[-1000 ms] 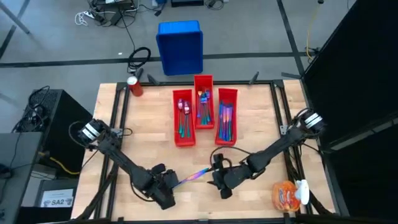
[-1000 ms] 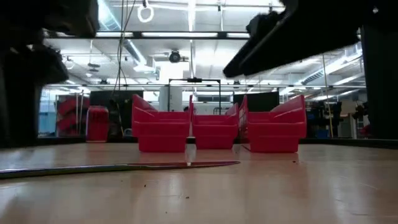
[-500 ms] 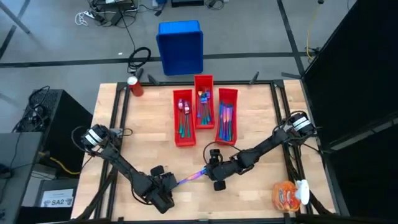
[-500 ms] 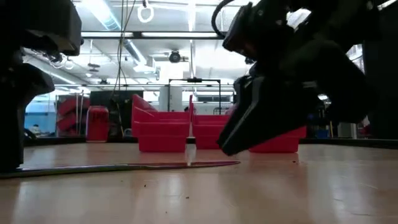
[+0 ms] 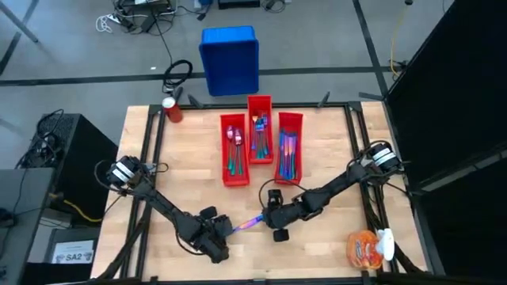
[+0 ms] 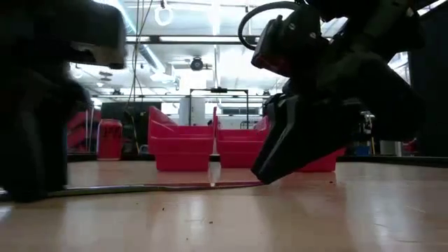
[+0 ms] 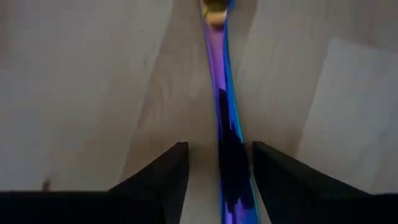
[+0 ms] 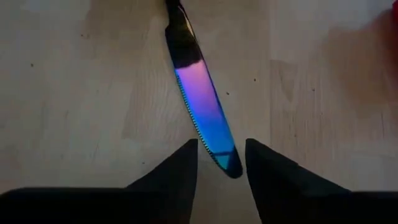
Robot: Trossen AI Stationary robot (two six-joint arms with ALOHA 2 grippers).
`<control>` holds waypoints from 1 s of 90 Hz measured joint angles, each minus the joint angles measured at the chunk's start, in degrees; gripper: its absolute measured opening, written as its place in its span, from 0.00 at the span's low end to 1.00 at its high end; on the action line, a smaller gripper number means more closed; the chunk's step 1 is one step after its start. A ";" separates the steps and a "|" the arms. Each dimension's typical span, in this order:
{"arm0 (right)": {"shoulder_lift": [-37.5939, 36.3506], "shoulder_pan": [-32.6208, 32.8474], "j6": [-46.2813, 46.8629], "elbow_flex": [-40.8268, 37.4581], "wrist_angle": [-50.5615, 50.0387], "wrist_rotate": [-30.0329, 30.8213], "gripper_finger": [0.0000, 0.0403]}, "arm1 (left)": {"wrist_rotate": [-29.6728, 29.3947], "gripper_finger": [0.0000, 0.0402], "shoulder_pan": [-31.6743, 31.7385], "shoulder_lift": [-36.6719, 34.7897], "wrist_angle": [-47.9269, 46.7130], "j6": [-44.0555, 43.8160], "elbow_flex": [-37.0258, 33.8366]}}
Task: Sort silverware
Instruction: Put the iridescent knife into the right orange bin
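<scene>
One iridescent knife (image 5: 249, 222) lies flat on the wooden table near its front edge. Its blade points toward the table's right. My left gripper (image 7: 219, 147) is open and low over the handle end, with the handle (image 7: 225, 130) running between its fingers. My right gripper (image 8: 221, 143) is open at the blade's tip (image 8: 227, 163), one finger on each side. In the low view the knife (image 6: 161, 187) rests on the wood, with the right gripper (image 6: 269, 171) down at its tip. More silverware lies in three red bins (image 5: 259, 131).
The three red bins stand side by side at the table's far middle (image 5: 234, 176). A red can (image 5: 171, 109) stands at the far left corner. An orange bag (image 5: 367, 247) lies at the near right. A blue bin (image 5: 230, 59) sits on the floor beyond the table.
My right gripper has come down and toward the table's left, from high above the table to the knife's blade tip. My left gripper has edged toward the right along the handle. The knife has stayed flat on the table.
</scene>
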 joint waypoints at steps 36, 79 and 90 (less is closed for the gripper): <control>-0.02 0.01 -0.24 -0.02 -0.31 0.02 0.34 | -0.22 0.40 7.66 0.13 5.59 10.08 -0.11; -0.11 0.51 -1.05 -0.04 -1.33 0.04 0.27 | 4.40 0.40 10.65 0.58 12.62 14.52 -0.22; -0.11 1.48 -1.44 -0.04 -1.33 0.20 0.26 | 8.51 0.40 10.63 1.62 16.60 14.52 -0.04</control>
